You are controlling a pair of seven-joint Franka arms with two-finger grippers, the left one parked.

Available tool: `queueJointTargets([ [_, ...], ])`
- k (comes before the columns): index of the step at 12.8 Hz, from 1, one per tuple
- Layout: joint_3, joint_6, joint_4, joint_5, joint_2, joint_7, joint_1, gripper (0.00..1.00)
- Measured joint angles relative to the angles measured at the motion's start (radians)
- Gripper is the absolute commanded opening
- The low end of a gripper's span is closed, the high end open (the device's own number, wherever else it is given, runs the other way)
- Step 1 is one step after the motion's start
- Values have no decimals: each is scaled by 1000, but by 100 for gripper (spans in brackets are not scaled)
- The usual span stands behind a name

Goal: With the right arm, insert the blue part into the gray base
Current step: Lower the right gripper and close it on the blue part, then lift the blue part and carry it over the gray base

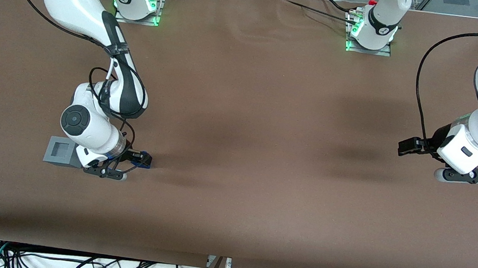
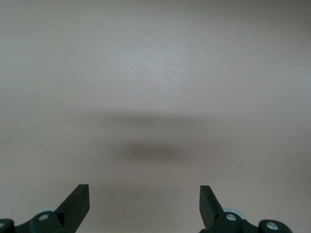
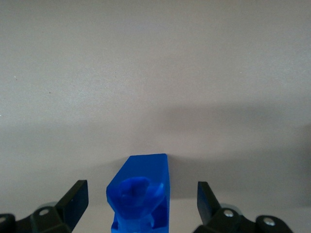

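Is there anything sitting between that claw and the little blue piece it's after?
Nothing visible. In the right wrist view the blue part sits between the open fingers of the gripper, with bare table on each side. In the front view the gray base stands close by, beside the wrist.

There was one gray base (image 1: 61, 151) on the brown table (image 1: 268, 110), a single cube with one square recess in its top. One blue part (image 1: 145, 159) lay near the gray base, toward the parked arm's end. One right arm (image 1: 97, 48) reached down beside the base, and its one gripper (image 3: 141, 204) stood with two fingers spread wide around the blue part.
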Motion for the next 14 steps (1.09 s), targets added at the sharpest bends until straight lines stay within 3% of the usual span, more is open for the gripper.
queueJointTargets([
  [4,0,0,0,-1,10,0,27,97],
  [5,0,0,0,-4,13,-1,29,80],
  [6,0,0,0,-7,17,-1,30,50],
  [8,-1,-1,0,-9,20,-6,30,8],
  [10,-3,-4,0,-9,20,-28,30,1],
  [14,-12,-13,12,-62,17,-46,27,0],
])
